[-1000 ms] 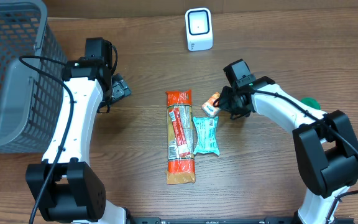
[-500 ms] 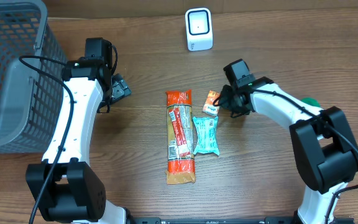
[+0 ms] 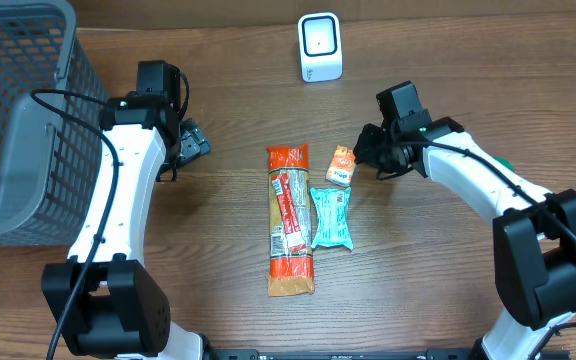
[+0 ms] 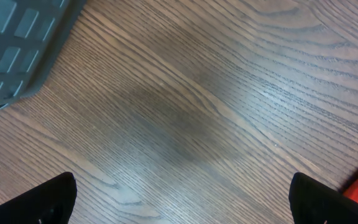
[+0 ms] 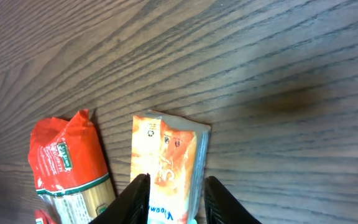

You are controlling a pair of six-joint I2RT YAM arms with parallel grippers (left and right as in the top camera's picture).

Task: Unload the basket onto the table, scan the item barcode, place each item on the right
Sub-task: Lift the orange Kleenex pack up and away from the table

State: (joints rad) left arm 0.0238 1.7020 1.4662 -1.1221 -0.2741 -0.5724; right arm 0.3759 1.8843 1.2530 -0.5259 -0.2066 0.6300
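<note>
A small orange packet (image 3: 340, 165) lies on the wood table between the long red-ended pasta pack (image 3: 290, 222) and my right gripper (image 3: 370, 158). In the right wrist view the orange packet (image 5: 166, 155) lies flat under my right gripper (image 5: 176, 199), its near end between the parted fingertips, which flank its edges without pinching it. The white barcode scanner (image 3: 320, 47) stands at the table's far edge, facing the table. My left gripper (image 3: 190, 142) hangs wide open over bare wood, as the left wrist view of the gripper (image 4: 182, 202) confirms.
A teal packet (image 3: 331, 215) lies beside the pasta pack, whose red end (image 5: 67, 155) shows left of the orange packet. A grey mesh basket (image 3: 18, 120) fills the left side, and its corner (image 4: 17, 50) shows in the left wrist view. Something green (image 3: 498, 163) peeks from behind the right arm.
My right gripper's jaws have parted and the hand has drawn back to the right. The orange packet has shifted slightly and now lies flat on the table. The left arm has not moved.
</note>
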